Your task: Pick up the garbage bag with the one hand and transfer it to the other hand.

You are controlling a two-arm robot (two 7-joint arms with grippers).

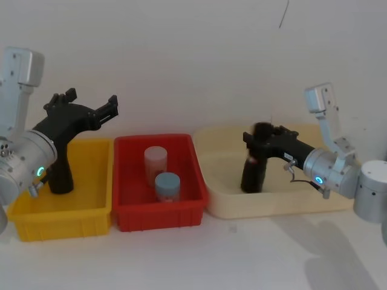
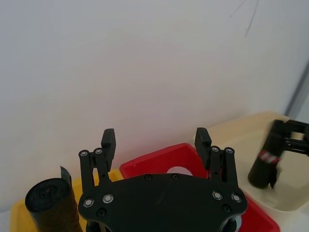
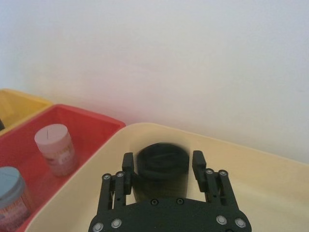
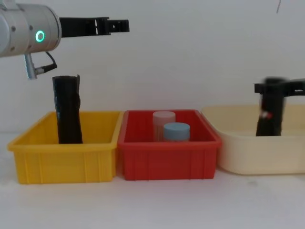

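A: Start left of the red plastic bin [image 4: 169, 160]. What's there?

B: Long black two-fingered left gripper [image 2: 155, 139], on the silver arm with the green ring. It hangs high up and to the left of the red bin, spread wide, nothing in it. Lower down, also left of the red bin, stands a tall wrinkled black roll [image 4: 66, 109] with no label. Not ours.

A: And the garbage bag?

B: The garbage bag [image 1: 253, 174], a tight glossy black plastic roll, stands upright just right of the red bin, in the shallow cream tray [image 4: 257, 155]. It has a red-and-white label band [image 2: 265, 155] on its side. The black right gripper [image 3: 163, 163], on the arm with the blue ring, sits astride its top. Clamped or not, cannot tell.

A: How to do the pick well?

B: My judgement: the glossy skin is likely slippery, so get a firm grip first. Lift straight up, clear of the tray wall, roll kept vertical. Carry it to above the red bin, leaving the lower body bare for the left gripper. Release only once that one has closed.
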